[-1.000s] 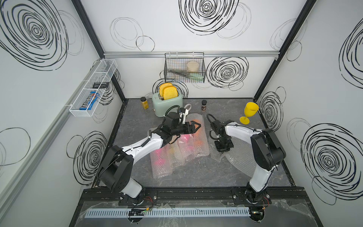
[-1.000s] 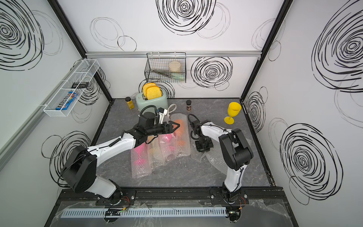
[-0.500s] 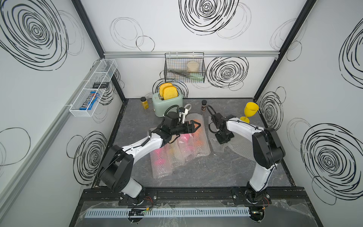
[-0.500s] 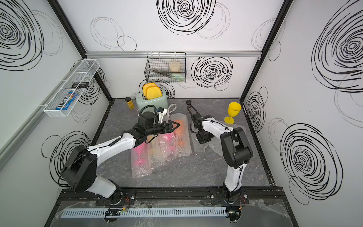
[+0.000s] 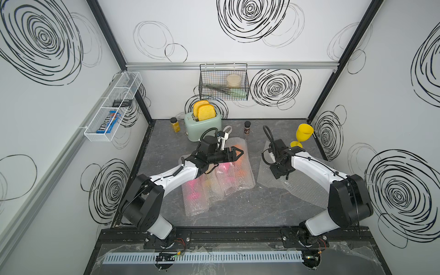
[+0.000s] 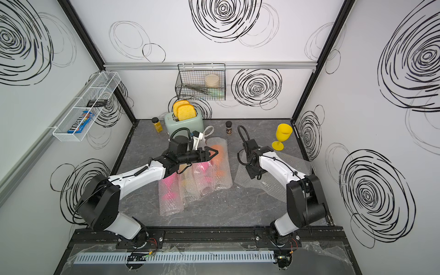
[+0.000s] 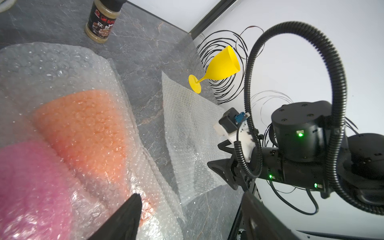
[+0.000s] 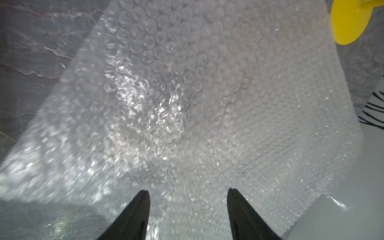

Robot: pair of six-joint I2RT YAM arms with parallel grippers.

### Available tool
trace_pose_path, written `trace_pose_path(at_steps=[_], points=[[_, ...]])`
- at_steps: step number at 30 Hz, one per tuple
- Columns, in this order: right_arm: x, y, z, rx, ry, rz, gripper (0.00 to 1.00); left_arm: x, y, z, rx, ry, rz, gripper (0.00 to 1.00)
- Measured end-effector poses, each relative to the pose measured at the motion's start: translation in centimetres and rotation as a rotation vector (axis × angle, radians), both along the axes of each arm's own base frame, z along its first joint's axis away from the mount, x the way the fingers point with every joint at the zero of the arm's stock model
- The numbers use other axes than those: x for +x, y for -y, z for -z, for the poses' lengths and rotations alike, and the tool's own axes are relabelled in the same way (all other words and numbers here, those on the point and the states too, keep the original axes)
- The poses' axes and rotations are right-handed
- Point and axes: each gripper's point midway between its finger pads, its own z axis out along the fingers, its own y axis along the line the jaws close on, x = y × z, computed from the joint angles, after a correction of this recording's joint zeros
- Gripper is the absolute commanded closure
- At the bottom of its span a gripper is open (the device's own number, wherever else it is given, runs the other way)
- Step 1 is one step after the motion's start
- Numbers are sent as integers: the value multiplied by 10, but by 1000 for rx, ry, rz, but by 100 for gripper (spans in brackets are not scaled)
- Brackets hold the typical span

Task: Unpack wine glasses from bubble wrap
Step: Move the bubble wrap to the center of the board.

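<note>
On the table (image 5: 238, 209) the still wrapped wine glasses (image 5: 214, 181) lie at the frame centre. A flat bubble wrap (image 5: 302, 190) sheet lies at their right, and the yellow glass (image 5: 303, 135) stands free at upper right. My right hand (image 8: 188, 192) hangs released over that sheet. My left hand (image 5: 238, 152), also released, hovers over the orange tube (image 7: 87, 128). I judge the next move is to grasp its wrap edge.

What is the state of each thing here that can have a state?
yellow goblet: unwrapped, standing upright.
four wrapped goblets: lying down, not yet unwrapped.
loose bubble wrap sheet: unrolled, empty.
left gripper: open, above the wrapped goblets.
right gripper: open, over the loose sheet.
toaster: two toast slices popped up.
</note>
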Motion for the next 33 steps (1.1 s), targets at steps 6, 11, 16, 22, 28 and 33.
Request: trace_pose_path(at_steps=[6,11,16,22,28,33], points=[[20,-19,-21,78,41,50,30,0,0,1,5,-2,0,20],[37,-48,-27,248,92,131,31,0,-2,3,27,-7,-3,20],[53,-74,-34,439,137,208,37,8,-3,6,75,-5,-16,20],[78,-112,-53,681,208,197,42,22,2,15,158,1,-30,20],[82,-131,-37,749,166,189,42,22,21,31,245,5,-5,21],[68,-144,-2,731,86,172,44,11,30,62,341,-28,20,21]])
